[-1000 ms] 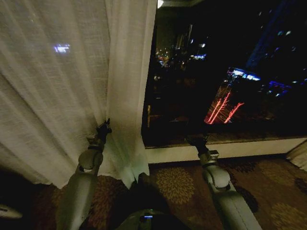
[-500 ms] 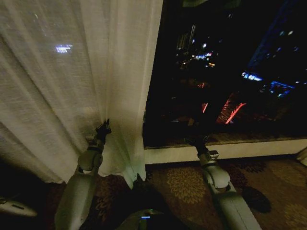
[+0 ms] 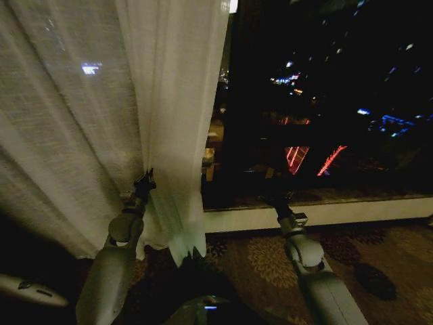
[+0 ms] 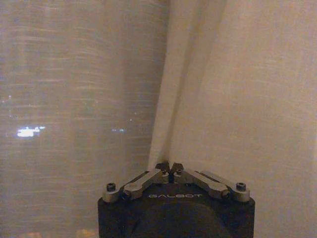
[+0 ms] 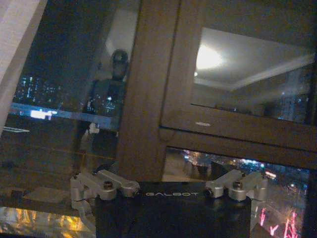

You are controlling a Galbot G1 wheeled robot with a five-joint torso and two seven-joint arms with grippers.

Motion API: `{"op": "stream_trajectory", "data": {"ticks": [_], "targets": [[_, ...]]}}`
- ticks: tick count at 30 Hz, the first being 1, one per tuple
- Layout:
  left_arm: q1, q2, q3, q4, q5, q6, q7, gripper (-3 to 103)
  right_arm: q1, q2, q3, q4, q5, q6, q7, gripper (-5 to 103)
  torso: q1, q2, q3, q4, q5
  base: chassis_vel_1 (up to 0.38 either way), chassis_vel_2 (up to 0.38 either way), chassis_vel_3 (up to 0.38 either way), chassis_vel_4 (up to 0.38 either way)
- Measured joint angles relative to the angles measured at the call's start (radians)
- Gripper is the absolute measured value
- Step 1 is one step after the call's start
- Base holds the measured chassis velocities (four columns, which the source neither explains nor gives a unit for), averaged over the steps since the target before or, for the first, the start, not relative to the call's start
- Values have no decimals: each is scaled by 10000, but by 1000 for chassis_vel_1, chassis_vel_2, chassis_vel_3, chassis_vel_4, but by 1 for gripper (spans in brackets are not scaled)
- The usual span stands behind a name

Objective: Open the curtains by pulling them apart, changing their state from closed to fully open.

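One sheer cream-white pleated curtain panel (image 3: 101,128) hangs bunched on my left. My left gripper (image 4: 170,168) is pinched closed on its fold; my right gripper (image 5: 168,191), spread wide, faces the dark wood-framed window (image 3: 325,108).

My arms are smooth grey shells with rounded joints, ending in dark wrists. Left gripper (image 4: 170,167) has silver linkage bars, black tips and black screws, with GALBOT lettered on its black housing. Right gripper (image 5: 168,191) has the same silver links and lettering.
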Motion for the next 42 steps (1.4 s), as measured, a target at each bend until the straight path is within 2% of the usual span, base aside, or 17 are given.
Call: {"op": "stream_trajectory", "data": {"ticks": [32,42], "targets": [[151,-7,-90,-22,-71,-199,27,0,-63,19,-72,61,-82,-35,11,100,-1,0,0,0,0,185,188,-181,-187],[332,-26,-163,-66,-79,-261,24,0,-17,3,-167,42,330,-7,24,100,-1,0,0,3,-1,86,86,-93,-91]]}}
